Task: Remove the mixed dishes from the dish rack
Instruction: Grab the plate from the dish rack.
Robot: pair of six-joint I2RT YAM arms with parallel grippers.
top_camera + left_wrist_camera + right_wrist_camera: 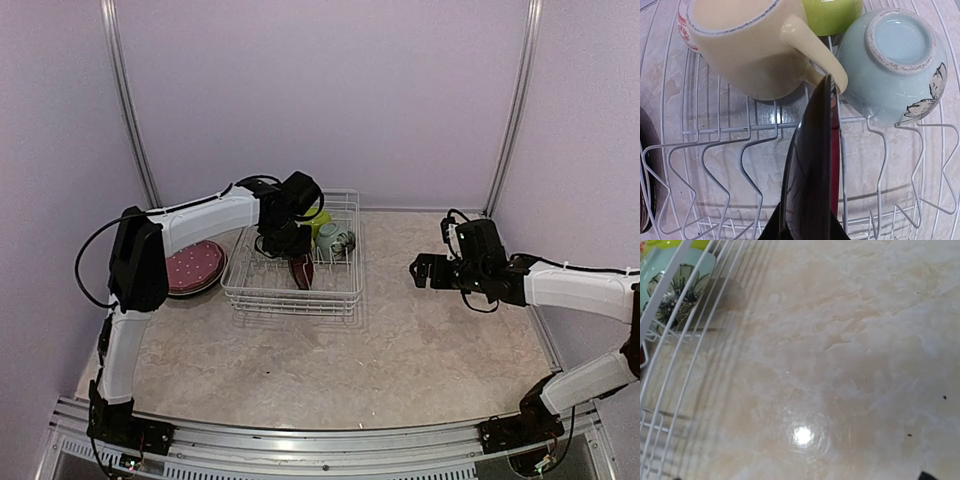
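The white wire dish rack stands mid-table. My left gripper reaches down into it and is shut on the rim of a dark red plate that stands on edge between the prongs. In the left wrist view the plate runs edge-on up from my gripper. Beyond it lie a pale yellow mug, a lime green bowl and a pale green bowl, bottom up. My right gripper hovers open and empty right of the rack.
A pink dotted plate lies on the table left of the rack, on top of a darker plate. The right wrist view shows the rack's wire side, the flowered pale green bowl and bare marbled table.
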